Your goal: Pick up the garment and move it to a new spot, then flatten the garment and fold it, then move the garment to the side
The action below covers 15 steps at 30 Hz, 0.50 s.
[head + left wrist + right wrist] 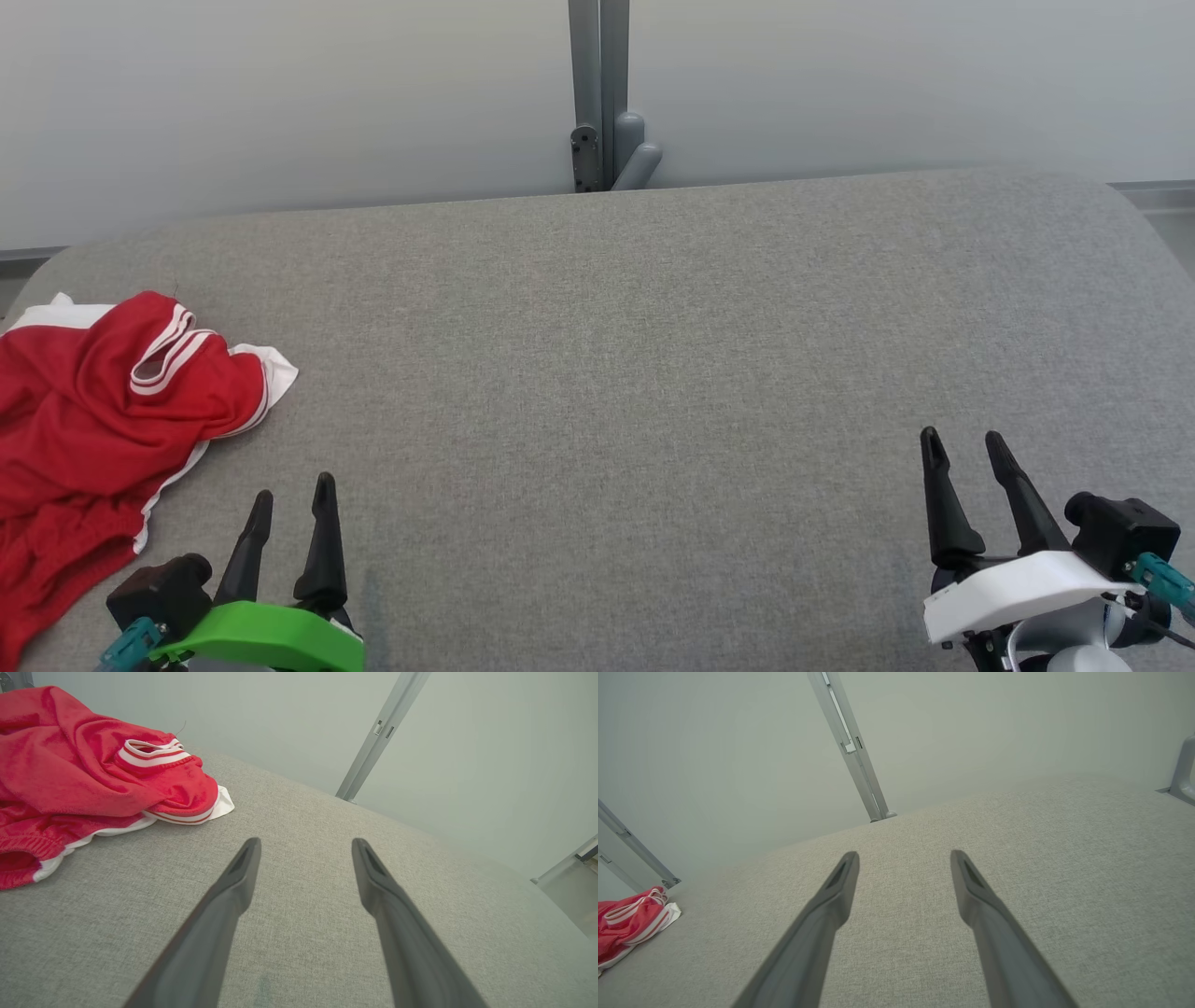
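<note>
Status: no step appears done. The red garment lies crumpled and unfolded at the left edge of the grey surface, toward the near-left corner, so pick-up, flattening, folding and setting aside are all judged outstanding. The left hand, at the near edge just beside the garment, is spread and holds nothing. The right hand, toward the near-right corner and well apart from the garment, is likewise spread and empty.

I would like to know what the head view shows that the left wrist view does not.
Head view, not left wrist: the open right gripper and a green wrist mount. Left wrist, not head: a pale frame piece at its right edge. Both: the crumpled red garment, the open left gripper, the grey padded surface, the grey post.
</note>
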{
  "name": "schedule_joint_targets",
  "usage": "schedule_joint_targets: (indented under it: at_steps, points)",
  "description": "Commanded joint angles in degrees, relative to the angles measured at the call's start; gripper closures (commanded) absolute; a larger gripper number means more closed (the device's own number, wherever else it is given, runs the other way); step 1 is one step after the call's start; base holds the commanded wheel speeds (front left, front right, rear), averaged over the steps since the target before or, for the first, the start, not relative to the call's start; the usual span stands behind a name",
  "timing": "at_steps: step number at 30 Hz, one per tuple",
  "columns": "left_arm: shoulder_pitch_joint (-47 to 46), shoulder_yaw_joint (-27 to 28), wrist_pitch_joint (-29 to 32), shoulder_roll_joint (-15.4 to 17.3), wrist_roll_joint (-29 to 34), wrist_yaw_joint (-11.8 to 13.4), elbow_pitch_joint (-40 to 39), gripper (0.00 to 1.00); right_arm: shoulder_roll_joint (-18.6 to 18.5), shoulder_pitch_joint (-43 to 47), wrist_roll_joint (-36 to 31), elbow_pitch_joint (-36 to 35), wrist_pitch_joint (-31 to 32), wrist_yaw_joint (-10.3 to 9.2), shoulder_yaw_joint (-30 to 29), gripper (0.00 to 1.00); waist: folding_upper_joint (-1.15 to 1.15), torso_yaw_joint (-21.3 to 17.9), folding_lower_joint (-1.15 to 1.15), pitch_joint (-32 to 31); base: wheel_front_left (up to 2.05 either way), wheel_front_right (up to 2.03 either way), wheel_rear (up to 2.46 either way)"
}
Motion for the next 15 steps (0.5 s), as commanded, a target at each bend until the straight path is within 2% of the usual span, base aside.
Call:
schedule_joint_targets:
  at_steps: [1, 15]
  points:
    - [0.4, -0.1, -0.6, 0.6, 2.0, -0.2, -0.7, 0.0, -0.4, 0.3, -1.8, -0.9, -0.7, 0.03, 0.0, 0.0, 0.35, 0.0, 0.0, 0.0, 0.0, 0.0, 0.0]
    - [1.2, -0.2, -2.6, 1.2, 10.1, -0.2, -0.5, 0.0, -0.4, 1.1, -8.8, -0.6, -2.6, 0.02, -0.9, 0.0, 0.41, 0.1, 0.0, -0.2, 0.0, 0.0, 0.0]
